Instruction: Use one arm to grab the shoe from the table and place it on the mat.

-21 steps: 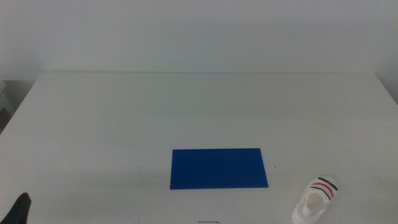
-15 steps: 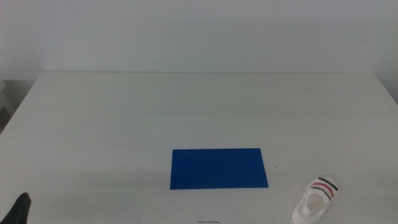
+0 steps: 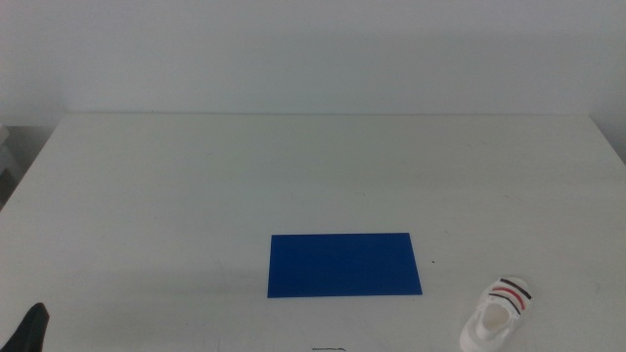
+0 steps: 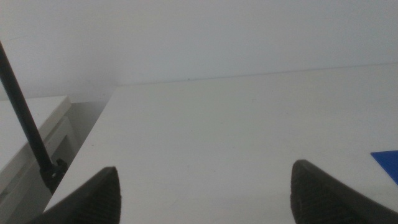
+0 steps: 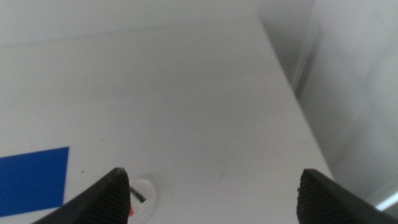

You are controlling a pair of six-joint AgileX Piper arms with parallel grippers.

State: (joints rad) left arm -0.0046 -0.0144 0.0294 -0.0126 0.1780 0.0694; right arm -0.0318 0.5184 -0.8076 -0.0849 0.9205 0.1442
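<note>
The white shoe (image 3: 498,314) with dark and red straps lies on the white table (image 3: 293,166) near the front right, a little right of and below the dark-blue mat (image 3: 344,264). The mat lies flat near the table's front centre. A corner of it shows in the left wrist view (image 4: 388,163) and in the right wrist view (image 5: 31,180), where the shoe's edge (image 5: 142,198) peeks out near one jaw. My left gripper (image 4: 205,193) is open over bare table; only its black tip (image 3: 32,328) shows at the front left in the middle view. My right gripper (image 5: 214,196) is open, out of the middle view.
The table's right edge (image 5: 292,99) drops off beside my right gripper. A thin black rod (image 4: 25,124) and a white ledge (image 4: 25,130) stand beyond the table's left edge. A small dark speck (image 3: 434,261) lies right of the mat.
</note>
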